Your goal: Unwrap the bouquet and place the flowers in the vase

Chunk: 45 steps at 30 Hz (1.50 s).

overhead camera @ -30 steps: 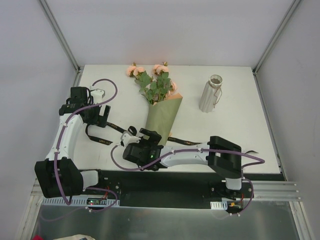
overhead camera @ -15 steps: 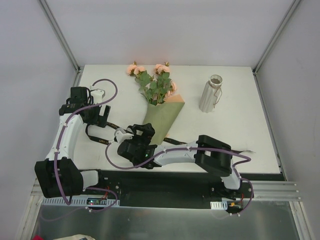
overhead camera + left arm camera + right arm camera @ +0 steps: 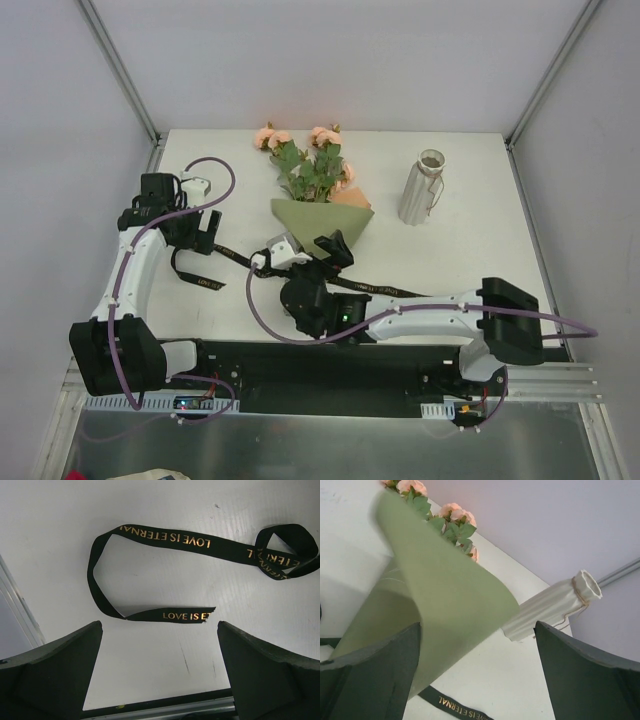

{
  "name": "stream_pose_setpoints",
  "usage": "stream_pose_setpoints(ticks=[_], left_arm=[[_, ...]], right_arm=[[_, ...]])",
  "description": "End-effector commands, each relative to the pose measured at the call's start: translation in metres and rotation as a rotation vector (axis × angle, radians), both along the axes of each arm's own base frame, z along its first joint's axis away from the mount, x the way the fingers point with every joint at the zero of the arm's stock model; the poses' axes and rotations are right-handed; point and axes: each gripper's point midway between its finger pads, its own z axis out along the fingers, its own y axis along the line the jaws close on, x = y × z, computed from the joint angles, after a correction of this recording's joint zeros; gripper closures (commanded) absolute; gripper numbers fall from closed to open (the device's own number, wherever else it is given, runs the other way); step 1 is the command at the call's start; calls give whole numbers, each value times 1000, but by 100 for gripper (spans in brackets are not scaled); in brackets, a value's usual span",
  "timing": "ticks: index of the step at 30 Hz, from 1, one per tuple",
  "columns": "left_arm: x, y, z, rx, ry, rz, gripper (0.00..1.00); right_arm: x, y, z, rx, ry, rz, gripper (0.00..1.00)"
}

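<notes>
The bouquet lies at the back middle of the table. Its peach-pink roses (image 3: 300,160) (image 3: 456,513) and green leaves poke out of the olive-green paper (image 3: 322,213) (image 3: 445,595). That paper stands loose and curled upward, with no tie around it. The black ribbon (image 3: 385,290) (image 3: 165,536) lies untied on the table. My right gripper (image 3: 318,252) (image 3: 477,675) is open at the paper's near end, and the sheet's edge reaches in by its left finger. My left gripper (image 3: 203,233) (image 3: 160,675) hangs open over the ribbon's left end, holding nothing. The pale ribbed vase (image 3: 422,188) (image 3: 555,605) stands upright at the back right.
The ribbon (image 3: 455,707) trails across the near half of the table from the left gripper to the right arm's elbow. Grey walls and metal frame posts (image 3: 120,70) close in the back and sides. A black rail (image 3: 165,707) runs along the near edge.
My right arm has raised its gripper and tilted it from slanting down to pointing level forward under the paper. The paper cone has been pushed up and now spreads wider and shorter. The left arm has not moved.
</notes>
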Motion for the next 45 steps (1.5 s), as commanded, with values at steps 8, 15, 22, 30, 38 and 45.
stream_pose_setpoints(ticks=[8,15,22,30,38,45], left_arm=[[10,-19,37,21,-83,-89,1],[9,-70,54,47,-97,-236,1],[5,-89,44,39,-36,-281,1],[-3,-84,40,57,-32,-279,1],[-10,-80,42,67,-42,-270,1],[-14,-79,56,68,-71,-275,1]], right_arm=[[-40,-93,19,385,7,-170,4],[-46,-147,17,428,85,-252,4],[-11,-143,-74,723,509,-251,3],[16,-150,-121,1036,823,-196,13],[16,-130,-153,1096,979,-248,27],[8,-129,-173,1127,1044,-311,30]])
